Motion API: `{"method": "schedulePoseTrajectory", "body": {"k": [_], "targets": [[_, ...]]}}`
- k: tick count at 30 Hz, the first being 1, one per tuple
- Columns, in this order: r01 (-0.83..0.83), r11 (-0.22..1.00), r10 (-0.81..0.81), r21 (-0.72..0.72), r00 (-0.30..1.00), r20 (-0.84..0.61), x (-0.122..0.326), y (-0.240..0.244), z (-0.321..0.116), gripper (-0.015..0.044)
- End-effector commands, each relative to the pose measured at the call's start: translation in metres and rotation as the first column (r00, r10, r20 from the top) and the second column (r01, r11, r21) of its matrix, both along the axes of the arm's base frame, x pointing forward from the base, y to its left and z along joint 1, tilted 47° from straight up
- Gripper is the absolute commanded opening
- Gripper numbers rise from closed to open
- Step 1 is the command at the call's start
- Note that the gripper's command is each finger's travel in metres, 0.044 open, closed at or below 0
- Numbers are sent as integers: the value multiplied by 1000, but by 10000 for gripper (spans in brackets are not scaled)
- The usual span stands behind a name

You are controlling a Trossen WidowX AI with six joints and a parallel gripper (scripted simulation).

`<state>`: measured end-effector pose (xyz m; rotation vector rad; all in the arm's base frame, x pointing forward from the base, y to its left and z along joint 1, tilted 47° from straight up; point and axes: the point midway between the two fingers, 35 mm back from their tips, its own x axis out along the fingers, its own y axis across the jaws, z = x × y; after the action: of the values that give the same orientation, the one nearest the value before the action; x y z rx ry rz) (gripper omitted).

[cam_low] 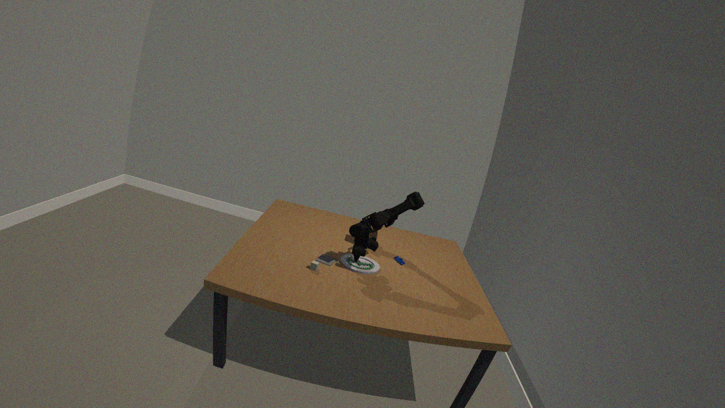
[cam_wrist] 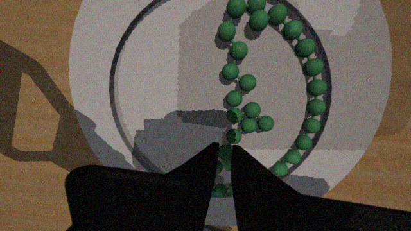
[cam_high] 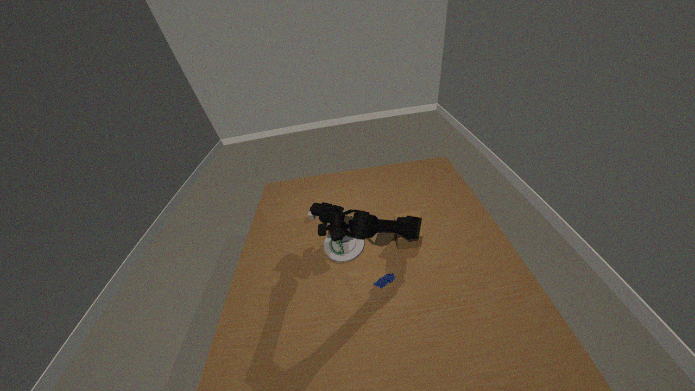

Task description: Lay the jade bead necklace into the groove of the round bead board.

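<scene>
The round white bead board (cam_high: 358, 250) (cam_low: 376, 268) (cam_wrist: 359, 80) lies on the table, with a dark circular groove. The jade bead necklace (cam_low: 363, 266) (cam_wrist: 316, 87) is on it. In the wrist view, its right side curves along the groove's right part. Its other strand runs in a zigzag down the board's middle, with a small cluster of beads beside it. The groove's left side is bare. My gripper (cam_low: 356, 260) (cam_wrist: 225, 150) points down at the board, its fingers nearly together and shut on the strand at the near end. The beads deep between the fingers are partly hidden.
A blue bead bundle (cam_high: 384, 280) (cam_low: 399, 260) lies on the table beside the board. A small pale cube (cam_high: 310, 215) (cam_low: 314, 266) and a flat dark-topped square (cam_low: 325, 259) are on the board's other side. The arm covers part of the board in the top view.
</scene>
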<state>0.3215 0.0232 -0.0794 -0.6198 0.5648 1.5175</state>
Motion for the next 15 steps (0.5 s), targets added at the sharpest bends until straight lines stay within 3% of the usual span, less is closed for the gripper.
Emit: {"method": "schedulePoseTrajectory", "body": {"k": [1,15], "targets": [[4,1000,-3,-5,1000,9,2,-10,9,0],[5,1000,-5,-3,1000,6,-14,-13,18,0]]}}
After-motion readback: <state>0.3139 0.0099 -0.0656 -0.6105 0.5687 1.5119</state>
